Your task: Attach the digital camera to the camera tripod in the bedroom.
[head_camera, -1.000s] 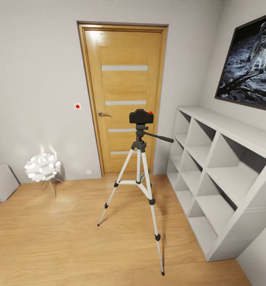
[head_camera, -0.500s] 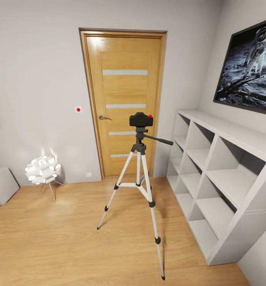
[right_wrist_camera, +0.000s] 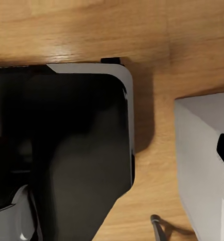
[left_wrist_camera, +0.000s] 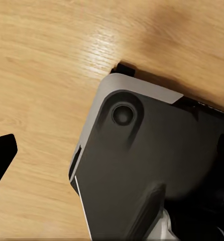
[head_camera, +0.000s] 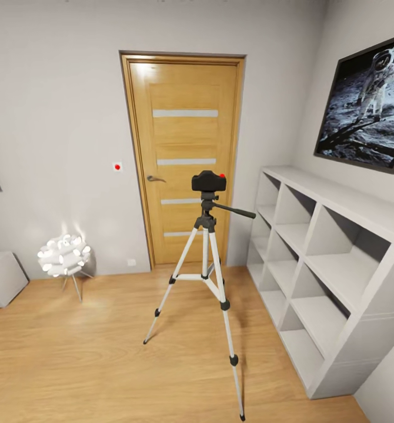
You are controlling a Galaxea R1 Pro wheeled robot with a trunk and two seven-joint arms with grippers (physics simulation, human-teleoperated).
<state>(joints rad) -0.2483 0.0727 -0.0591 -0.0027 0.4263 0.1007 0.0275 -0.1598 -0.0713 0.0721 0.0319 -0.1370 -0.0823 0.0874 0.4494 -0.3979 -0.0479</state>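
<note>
Black and fist-sized, sitting on the head of the tripod [head_camera: 207, 264] out in the middle of the bedroom: the camera [head_camera: 209, 181], red button up, well ahead of the robot and out of reach of either arm. Looks already seated on the mount, so probably little left to do beyond checking it. Likely light and rigid, with a hard smooth shell that could slip; best taken across the body sides, clear of lens and button. Thin silver legs spread wide on the wood floor [head_camera: 91, 352], likely easy to knock over; safer held at the black head or centre column than by a leg. Pan handle [head_camera: 235, 210] sticks out toward the white shelf [head_camera: 332, 247]. Behind stands an oak door [head_camera: 182, 158]; off to one side a small white ball lamp [head_camera: 63, 255]; on the wall above the shelf, an astronaut picture [head_camera: 367, 108]. Nearest tripod leg the first thing in the way of an approach.

Left wrist: looks down on the robot's dark base [left_wrist_camera: 157, 170] and plank floor; one black fingertip [left_wrist_camera: 1, 153] at the edge, whether parted or closed cannot be told.

Right wrist: same base [right_wrist_camera: 67, 150], floor, a grey shelf corner [right_wrist_camera: 202, 155]; finger spacing not readable either.
</note>
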